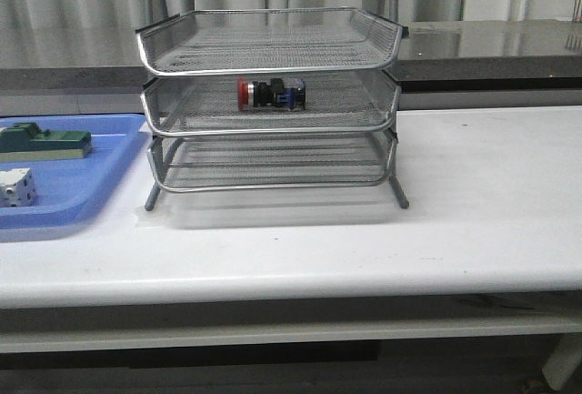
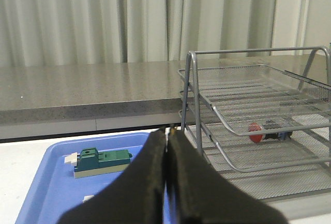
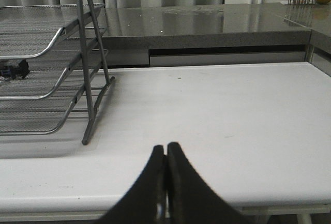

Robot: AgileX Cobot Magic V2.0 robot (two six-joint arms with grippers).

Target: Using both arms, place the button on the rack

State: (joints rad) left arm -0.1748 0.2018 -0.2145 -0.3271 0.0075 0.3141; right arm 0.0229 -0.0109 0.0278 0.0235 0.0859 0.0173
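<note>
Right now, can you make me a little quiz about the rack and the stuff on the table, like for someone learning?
1. True or false: the button lies in the top tray of the rack.
2. Which is on the blue tray? A: a green block and a white cube. B: an orange. C: nothing.
3. Fill in: both hands, left hand and right hand, are ____ and hold nothing.

Key: 1 false, it lies in the middle tray. 2 A. 3 shut.
</note>
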